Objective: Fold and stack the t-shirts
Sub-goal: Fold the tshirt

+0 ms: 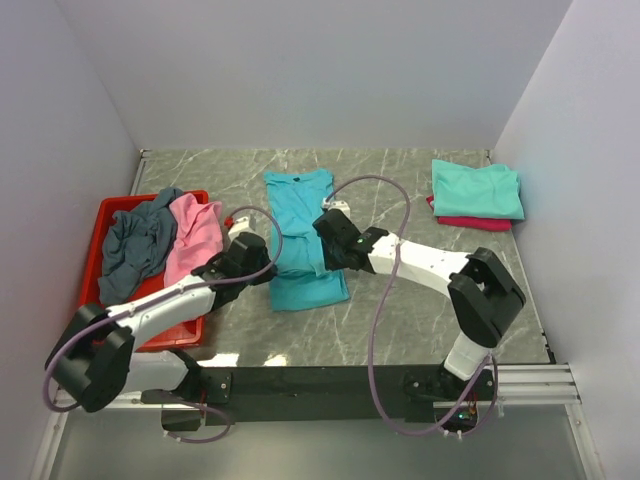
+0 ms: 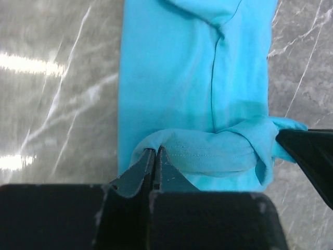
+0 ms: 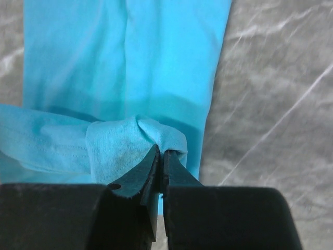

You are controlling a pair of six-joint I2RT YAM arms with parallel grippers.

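The grey marble tabletop (image 1: pixel 400 310) is closed by white walls at the far, left and right sides. The red tray (image 1: pixel 110 212) stands at the left and holds the slate-grey t-shirt (image 1: pixel 135 245) and the pink t-shirt (image 1: pixel 195 240), both not yet folded. The turquoise t-shirt (image 1: pixel 298 205) lies in the middle as a long narrow strip, its collar at the far end. At the far right, the mint-green t-shirt (image 1: pixel 475 188) lies folded on the crimson t-shirt (image 1: pixel 470 223).

The step in hand is, I judge, the cross fold of the turquoise shirt. The left gripper (image 2: pixel 155 152) is closed on the left end of a raised hemmed band, and the right gripper (image 3: pixel 161 153) is pinched on its right end.

The next move probably calls for both grippers to carry the band evenly toward the collar, so the side edges stay in line. Bare tabletop between the shirt and the stack gives room; the tray is near on the left.
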